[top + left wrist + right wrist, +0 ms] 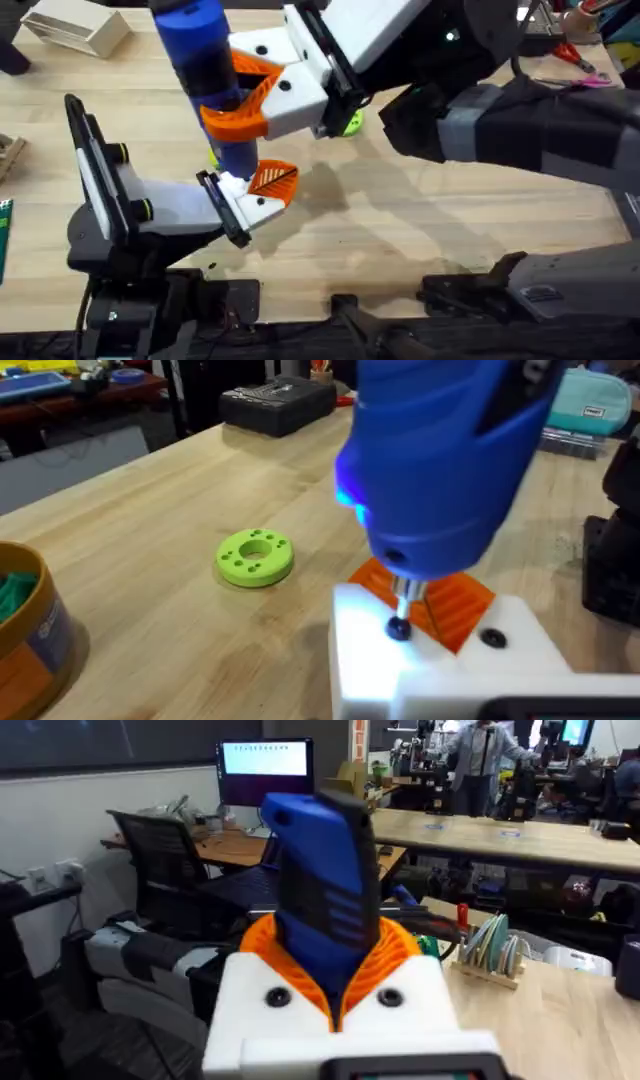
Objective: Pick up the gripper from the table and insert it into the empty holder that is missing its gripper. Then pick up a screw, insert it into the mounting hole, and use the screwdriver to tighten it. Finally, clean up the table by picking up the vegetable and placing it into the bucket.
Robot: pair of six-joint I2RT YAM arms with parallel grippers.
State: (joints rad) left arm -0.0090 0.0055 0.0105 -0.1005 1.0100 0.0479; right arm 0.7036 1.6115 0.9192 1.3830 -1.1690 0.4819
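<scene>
My right gripper [250,100] is shut on the blue screwdriver [205,60] and holds it upright over the left gripper [255,195]. In the right wrist view the screwdriver [325,890] stands between the orange ribbed pads [395,955]. Through the left wrist camera its silvery tip sits on a black screw [398,628] in the white holder [370,650]. The orange gripper tip [455,605] is seated in that holder, also seen from above [272,180]. The orange bucket [25,640] with a bluish label stands close by, a green toy inside. The vegetable is out of view.
A green ring disc [255,555] lies on the wood beyond the holder. A wooden rack [80,30] sits at the table's far left. The right arm [520,120] stretches across the middle. A black case [275,402] rests at the far table edge.
</scene>
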